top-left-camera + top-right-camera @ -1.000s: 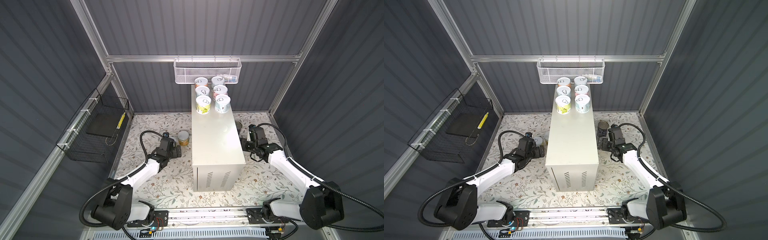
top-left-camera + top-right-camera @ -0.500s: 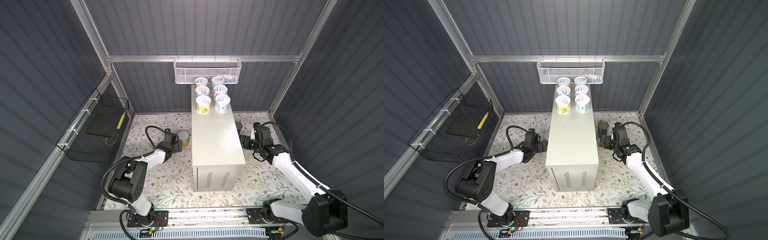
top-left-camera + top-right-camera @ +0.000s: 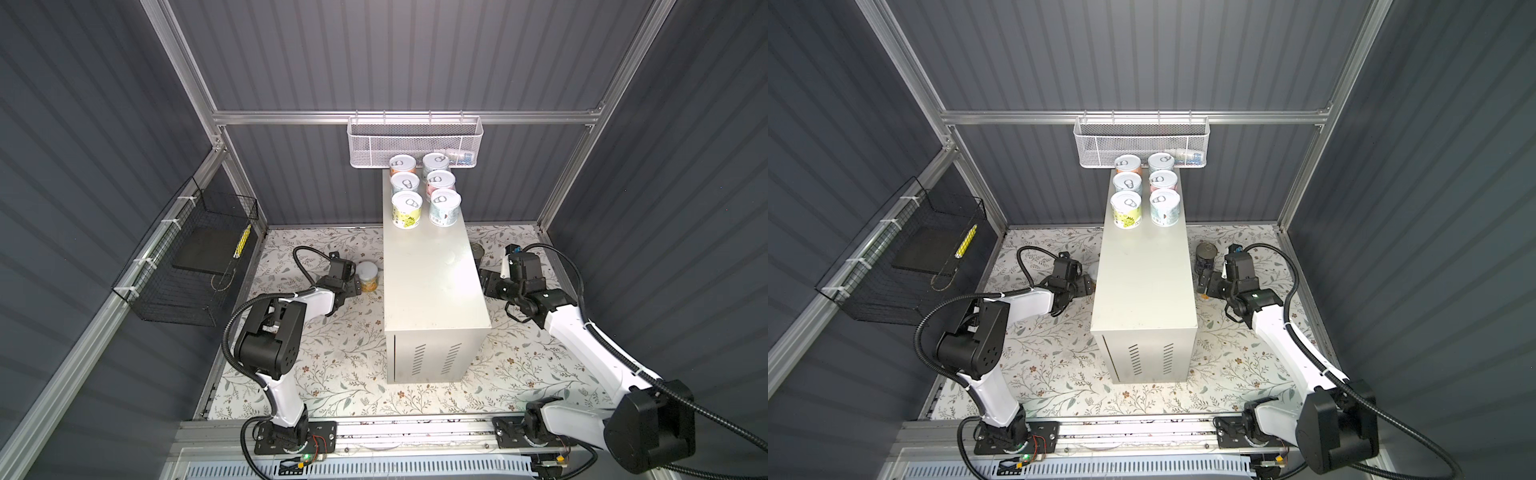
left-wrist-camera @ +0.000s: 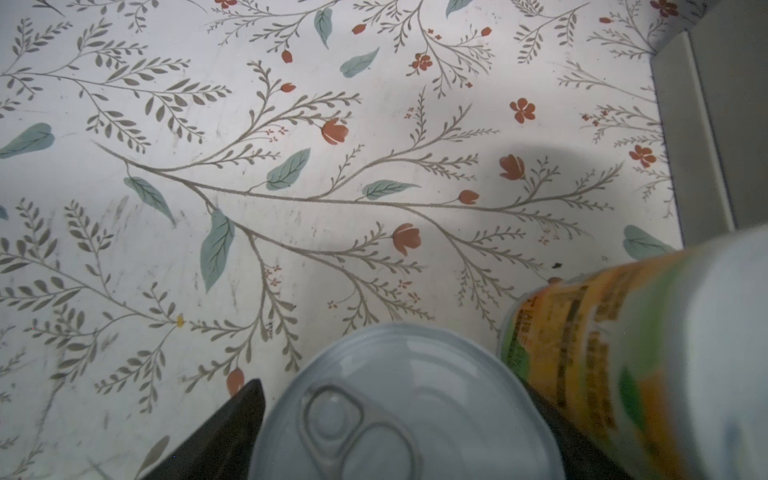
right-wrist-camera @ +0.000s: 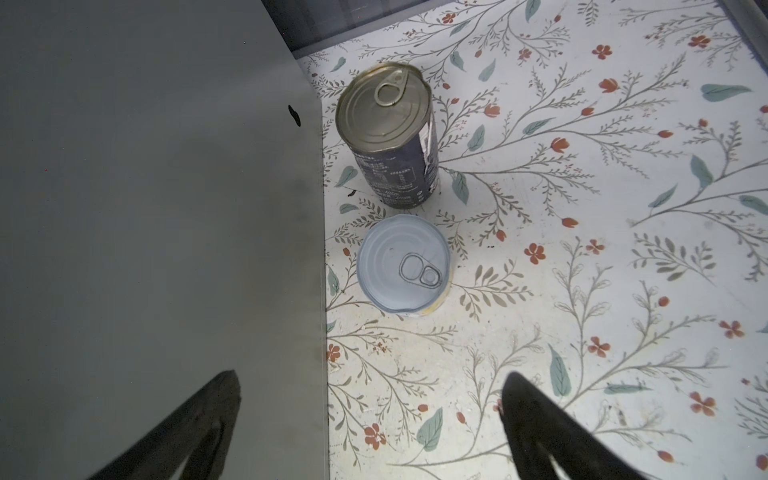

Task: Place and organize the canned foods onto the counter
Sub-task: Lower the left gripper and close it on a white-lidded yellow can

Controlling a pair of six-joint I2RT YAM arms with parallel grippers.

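The tall, oblong, beige-white metal worktop [image 3: 434,286] stands on the floral-printed mat [image 3: 332,365]. Six small cylindrical cans with silvery pull-tab lids [image 3: 441,180] stand upright at its far end, two rows of three, packed close. The nearest pair carry a yellow label and a pale blue label.

Left claw [image 4: 397,390]: low over the mat, left of the worktop. In the left wrist view its black fingers [image 4: 232,428] stand either side of a small silvery-lidded can [image 4: 407,419] seen from above. Whether they press on that can or only flank it cannot be told. Just beside it a small orange-labelled can [image 3: 368,277] stands on the mat, near the worktop's side wall.

Right claw [image 5: 372,376]: released, fingers spread wide, nothing between them. It hangs low, right of the worktop, close to its side wall. Ahead of it a small can with a silvery lid and pale yellow label [image 5: 403,266] stands upright on the mat just beside that wall. Close behind that stands a taller dark-blue can with a dull metal pull-tab lid [image 5: 390,141]. Contact between the two cannot be judged.

A white mesh basket [image 3: 415,141] hangs on the back wall above the worktop's far end. A black wire basket [image 3: 174,307] hangs on the left wall.
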